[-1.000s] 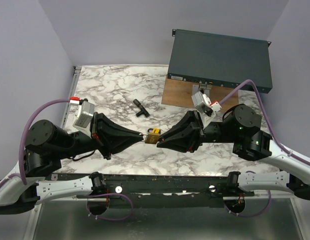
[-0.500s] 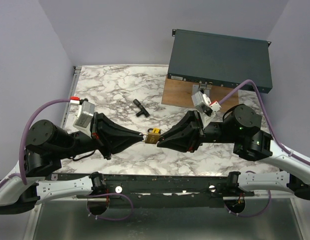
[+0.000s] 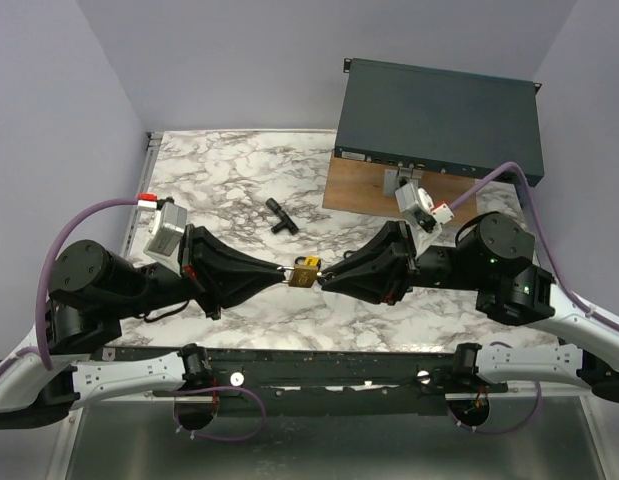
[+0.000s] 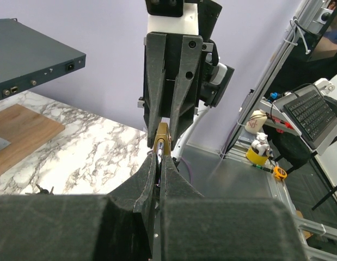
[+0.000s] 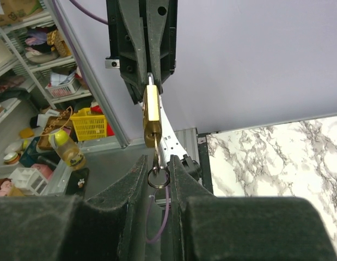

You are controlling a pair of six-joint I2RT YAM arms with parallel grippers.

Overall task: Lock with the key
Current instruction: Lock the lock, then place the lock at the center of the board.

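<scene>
Two grippers meet at the brass padlock (image 3: pixel 307 271), which is held in the air above the marble table (image 3: pixel 219 170). The left gripper (image 4: pixel 158 161), on the padlock's left in the top view, is pinched narrow on its shackle end. On the padlock's opposite side, the right gripper (image 5: pixel 157 166) has its fingers drawn close on the key (image 5: pixel 156 154), whose blade sits in the keyway at the padlock's base. The key ring (image 5: pixel 149 178) shows between the fingertips. Beyond the padlock, away from the arm bases, a small black T-shaped piece (image 3: pixel 281 215) lies on the table. Farther back and right of the padlock, a dark rack-mount box (image 3: pixel 439 120) is held up above a wooden board (image 3: pixel 357 187).
</scene>
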